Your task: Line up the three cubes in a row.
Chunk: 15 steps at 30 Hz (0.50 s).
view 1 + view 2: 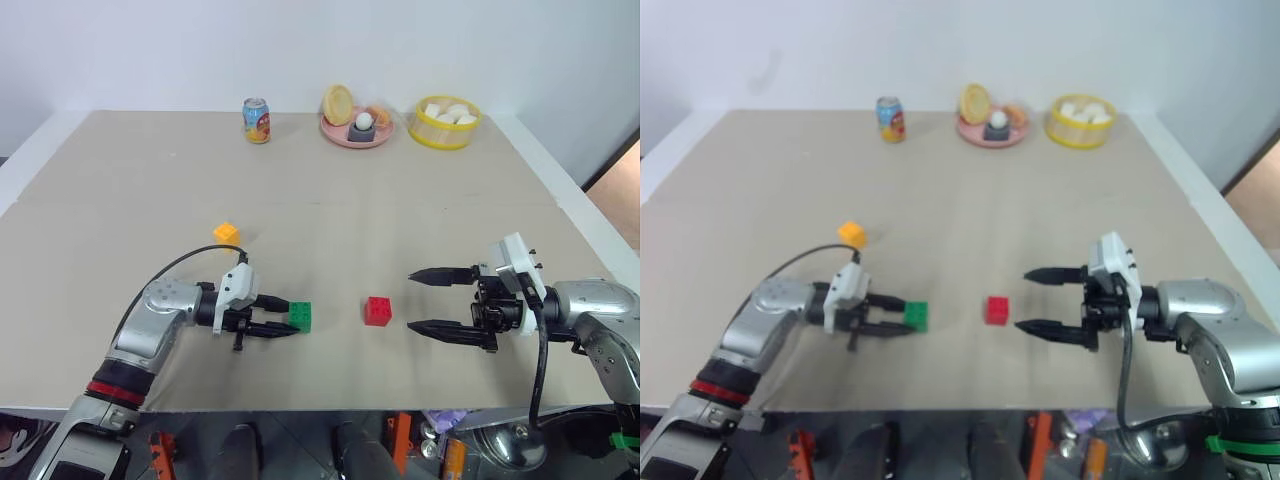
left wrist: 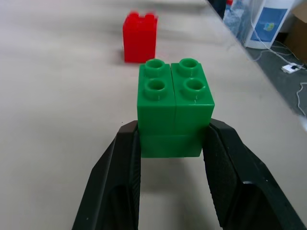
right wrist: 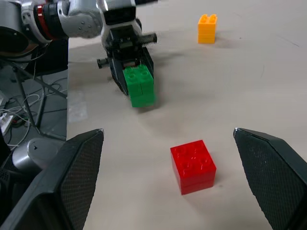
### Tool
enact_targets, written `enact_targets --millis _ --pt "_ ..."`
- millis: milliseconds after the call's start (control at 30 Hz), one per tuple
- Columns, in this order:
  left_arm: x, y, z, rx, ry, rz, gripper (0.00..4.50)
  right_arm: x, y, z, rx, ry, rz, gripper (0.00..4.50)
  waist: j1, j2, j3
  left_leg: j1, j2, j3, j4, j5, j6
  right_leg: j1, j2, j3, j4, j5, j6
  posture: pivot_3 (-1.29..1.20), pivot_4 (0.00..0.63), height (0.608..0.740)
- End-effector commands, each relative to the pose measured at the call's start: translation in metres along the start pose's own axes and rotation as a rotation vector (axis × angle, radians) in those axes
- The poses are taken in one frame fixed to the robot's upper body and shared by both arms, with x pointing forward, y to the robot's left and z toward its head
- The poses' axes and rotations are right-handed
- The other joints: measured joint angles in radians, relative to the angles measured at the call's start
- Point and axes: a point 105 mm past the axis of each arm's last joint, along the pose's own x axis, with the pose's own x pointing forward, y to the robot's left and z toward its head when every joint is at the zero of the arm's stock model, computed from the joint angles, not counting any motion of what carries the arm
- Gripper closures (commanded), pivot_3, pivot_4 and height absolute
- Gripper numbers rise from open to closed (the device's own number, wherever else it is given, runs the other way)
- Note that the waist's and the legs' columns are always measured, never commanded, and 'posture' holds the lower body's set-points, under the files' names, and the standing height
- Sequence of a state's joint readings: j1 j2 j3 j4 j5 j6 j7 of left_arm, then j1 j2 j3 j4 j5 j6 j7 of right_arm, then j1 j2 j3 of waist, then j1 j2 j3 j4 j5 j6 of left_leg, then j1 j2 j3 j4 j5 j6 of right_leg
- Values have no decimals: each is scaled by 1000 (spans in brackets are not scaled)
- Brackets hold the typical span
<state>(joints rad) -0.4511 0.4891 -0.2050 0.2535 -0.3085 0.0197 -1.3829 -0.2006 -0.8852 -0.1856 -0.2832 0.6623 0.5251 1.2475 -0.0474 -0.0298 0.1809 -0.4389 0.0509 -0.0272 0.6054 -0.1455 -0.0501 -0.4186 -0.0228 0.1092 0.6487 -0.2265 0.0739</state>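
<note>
My left gripper (image 1: 285, 316) is shut on the green cube (image 1: 300, 316), which sits low at the table near the front, its studs up in the left wrist view (image 2: 173, 105). The red cube (image 1: 378, 311) rests on the table a short way to its right. Right of the red cube, my right gripper (image 1: 420, 300) stands open and apart from it, pointing left. The yellow-orange cube (image 1: 226, 233) lies farther back on the left. The right wrist view has the red cube (image 3: 193, 166) between my wide fingers (image 3: 72, 177), with the green cube (image 3: 140, 86) and yellow-orange cube (image 3: 207, 28) beyond.
At the back of the table (image 1: 120, 200) stand a soda can (image 1: 257, 120), a pink plate (image 1: 340, 134) with food items, and a yellow basket (image 1: 445, 123) of white lumps. The table's front edge runs close below both grippers.
</note>
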Motion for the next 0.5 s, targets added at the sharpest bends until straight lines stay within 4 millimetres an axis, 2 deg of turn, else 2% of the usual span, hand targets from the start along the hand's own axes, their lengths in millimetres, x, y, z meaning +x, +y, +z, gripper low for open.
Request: enact_targets --millis 33,267,500 --pt "7 9 1 44 4 10 3236 -1 3 17 -66 -41 -17 0 0 0 0 0 0 0 1 0 0 0 0 0 0 0 0 0 150 740" --pt "19 26 11 87 -27 46 3236 -1 1 22 -70 -55 -36 0 1 0 0 -1 -1 0 1 0 0 0 0 0 0 0 0 0 150 740" --pt "25 22 14 84 -41 3 3236 1 -2 23 -68 -63 -44 0 0 0 0 -1 -1 0 1 0 0 0 0 0 0 0 1 0 150 740"
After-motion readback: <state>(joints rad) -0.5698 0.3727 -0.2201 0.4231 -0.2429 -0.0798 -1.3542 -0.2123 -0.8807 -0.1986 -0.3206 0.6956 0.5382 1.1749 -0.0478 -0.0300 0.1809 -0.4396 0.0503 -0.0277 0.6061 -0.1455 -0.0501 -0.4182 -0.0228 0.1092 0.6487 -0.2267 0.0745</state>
